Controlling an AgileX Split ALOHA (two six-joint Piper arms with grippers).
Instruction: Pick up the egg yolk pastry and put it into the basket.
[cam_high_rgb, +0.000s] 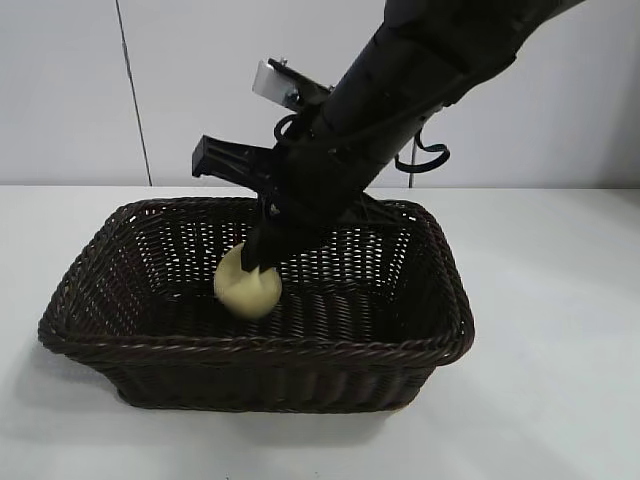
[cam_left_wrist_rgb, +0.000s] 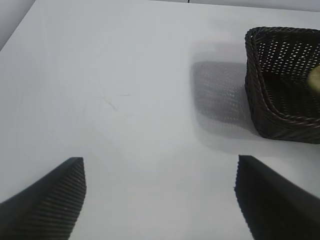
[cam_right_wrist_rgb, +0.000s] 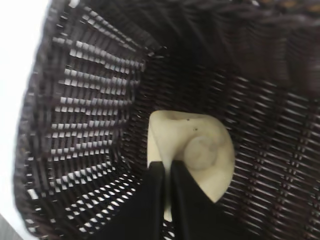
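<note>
The dark brown woven basket (cam_high_rgb: 440, 330) stands in the middle of the white table. My right gripper (cam_high_rgb: 256, 266) reaches down into it and is shut on the pale cream-yellow egg yolk pastry (cam_high_rgb: 246, 286), held on edge inside the basket near its left part. In the right wrist view the two black fingers (cam_right_wrist_rgb: 155, 175) pinch the pastry's rim (cam_right_wrist_rgb: 200, 150), with its round dimple showing, over the basket's woven floor (cam_right_wrist_rgb: 270, 150). My left gripper (cam_left_wrist_rgb: 160, 170) hangs open and empty over bare table, off to the basket's side (cam_left_wrist_rgb: 280, 105).
A white wall with a dark vertical seam (cam_high_rgb: 133, 90) stands behind the table. Bare white tabletop (cam_high_rgb: 560, 260) lies on all sides of the basket.
</note>
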